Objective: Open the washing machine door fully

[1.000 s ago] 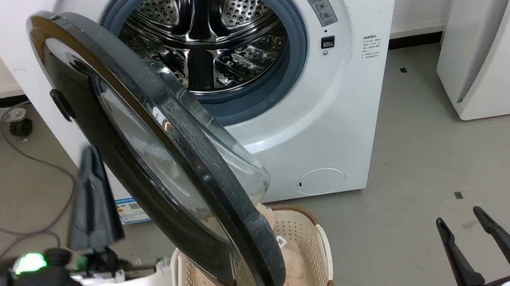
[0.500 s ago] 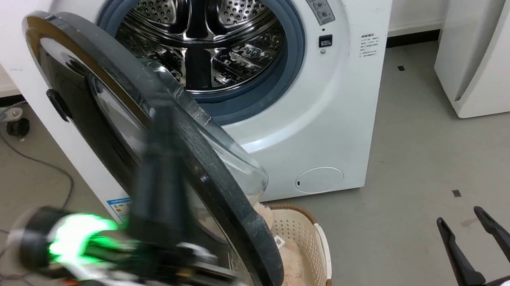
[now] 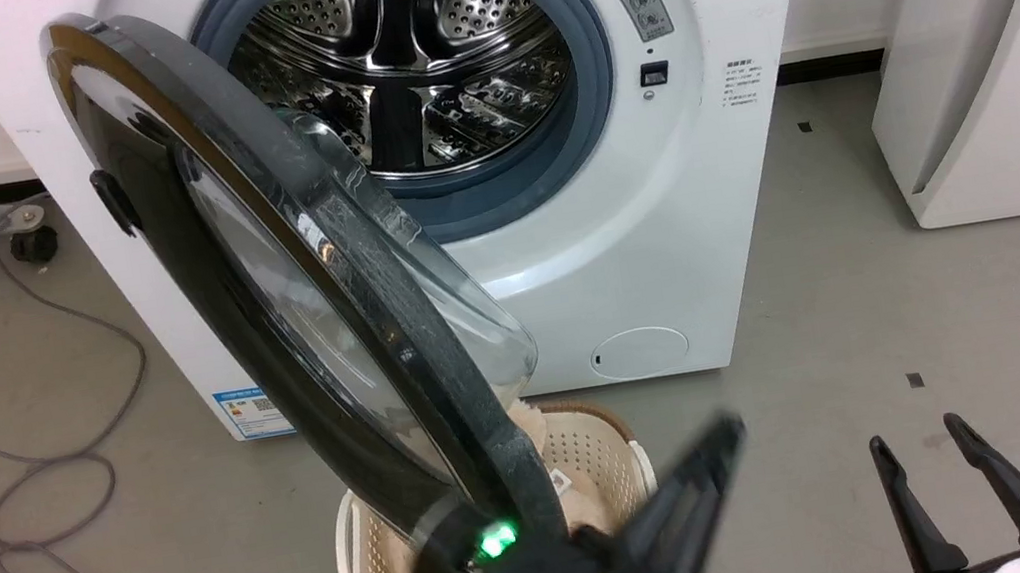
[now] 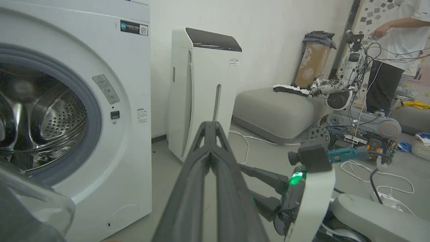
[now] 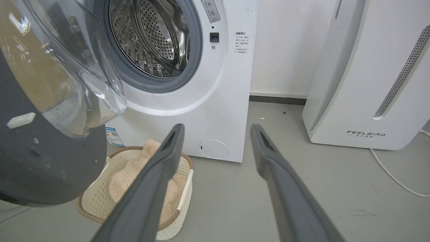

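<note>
Head view: washing machine door part-open, slanting across left-centre of frame; left gripper clenched empty at bottom centre by its lower rim, right gripper spread idle lower right, so shove black rim leftward, not glass.

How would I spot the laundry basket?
Find the white front-loading washing machine with its round glossy black door swung open. Below that door sits a cream perforated plastic basket with a brown rim, the only thing holding beige plush.
</note>
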Motion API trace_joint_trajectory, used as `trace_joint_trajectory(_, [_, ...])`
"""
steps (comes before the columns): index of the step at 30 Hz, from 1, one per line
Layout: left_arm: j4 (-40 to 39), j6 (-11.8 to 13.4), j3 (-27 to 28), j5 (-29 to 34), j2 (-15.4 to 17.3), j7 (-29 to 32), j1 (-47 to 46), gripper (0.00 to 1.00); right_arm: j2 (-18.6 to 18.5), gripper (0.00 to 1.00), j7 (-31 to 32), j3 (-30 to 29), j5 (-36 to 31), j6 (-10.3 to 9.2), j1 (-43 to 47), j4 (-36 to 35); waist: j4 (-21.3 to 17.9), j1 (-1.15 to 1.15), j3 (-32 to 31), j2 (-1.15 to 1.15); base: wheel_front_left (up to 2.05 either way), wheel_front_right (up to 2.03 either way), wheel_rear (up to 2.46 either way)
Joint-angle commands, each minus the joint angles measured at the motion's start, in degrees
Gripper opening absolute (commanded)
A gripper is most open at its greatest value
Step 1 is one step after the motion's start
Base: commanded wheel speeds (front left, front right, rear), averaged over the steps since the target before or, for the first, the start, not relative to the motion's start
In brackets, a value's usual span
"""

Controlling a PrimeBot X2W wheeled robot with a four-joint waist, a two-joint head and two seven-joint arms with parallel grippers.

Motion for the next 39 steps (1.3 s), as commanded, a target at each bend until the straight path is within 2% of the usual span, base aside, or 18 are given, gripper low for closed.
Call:
trace_joint_trajectory(1, [1.7, -0.1, -0.7, -0.6, 0.4, 1.4, 1.4, 0.0, 0.2, 1.0, 0.1, 0.1, -0.3, 0.03, 0.7, -0.2, 0.0, 0.0, 0.2, 0.0, 0.0, 0.0, 0.0])
trace_joint_trajectory(7, [9.2, 1.7, -0.4, -0.3, 0.9, 4.0, 2.2, 0.0, 0.2, 1.0, 0.1, 0.5, -0.1, 0.03, 0.1, 0.0, -0.2, 0.0, 0.9, 0.0, 0.0, 0.0, 0.0])
trace_joint_trajectory(16, [18.6, 6.3, 3.8, 0.1, 0.3, -0.7, -3.2, 0.0, 0.2, 1.0, 0.1, 0.6, 0.1, 0.03, -0.3, 0.9, -0.7, 0.0, 1.0, 0.0, 0.0, 0.0, 0.0])
trace_joint_trajectory(22, [21.5, 8.4, 4.6, -0.5, 0.1, -2.5, -4.7, 0.0, 0.2, 1.0, -0.1, 0.7, 0.4, 0.03, -0.2, 1.3, -0.7, 0.0, 1.1, 0.0, 0.0, 0.0, 0.0])
trace_joint_trajectory(29, [20.9, 10.4, 5.7, -0.5, 0.8, -3.0, -3.0, 0.0, 0.2, 1.0, -0.4, 0.8, 0.7, 0.03, -0.4, 2.0, -0.4, 0.0, 1.3, 0.0, 0.0, 0.0, 0.0])
trace_joint_trajectory(39, [14.6, 13.6, 6.6, -1.1, 2.7, -2.0, 4.1, 0.0, 0.2, 1.0, -0.5, 0.8, 0.7, 0.03, 0.0, 2.8, 1.3, 0.0, 0.4, 0.0, 0.0, 0.0, 0.0])
